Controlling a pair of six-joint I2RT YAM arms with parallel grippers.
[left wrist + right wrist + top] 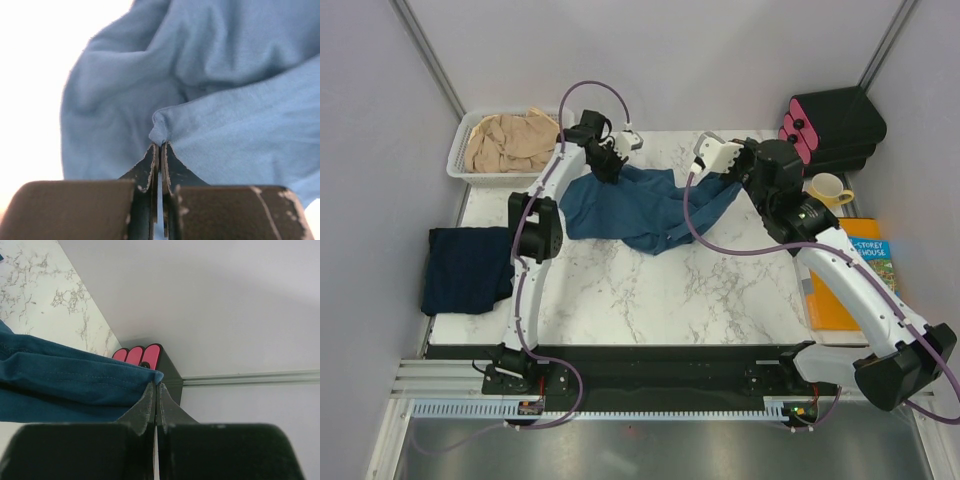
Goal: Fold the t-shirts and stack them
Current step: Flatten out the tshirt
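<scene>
Both arms have hold of the teal shirt [640, 210], which lies rumpled on the table [650, 290] just right of the basket [455, 160]. The left gripper [160, 145] is pinched tight on a small nub of cloth at the shirt's end nearer the basket. The right gripper [156, 385] is closed on a stitched hem at the end farther from it.

The beige shirt [510, 140] is heaped inside the basket, and the navy shirt [468, 268] lies in front of it.

My worry is the left hold: it has so little cloth that a sharp lift could pull it free. It may also have caught two layers — then the shirt would not spread flat. An uneven pull would twist it.
</scene>
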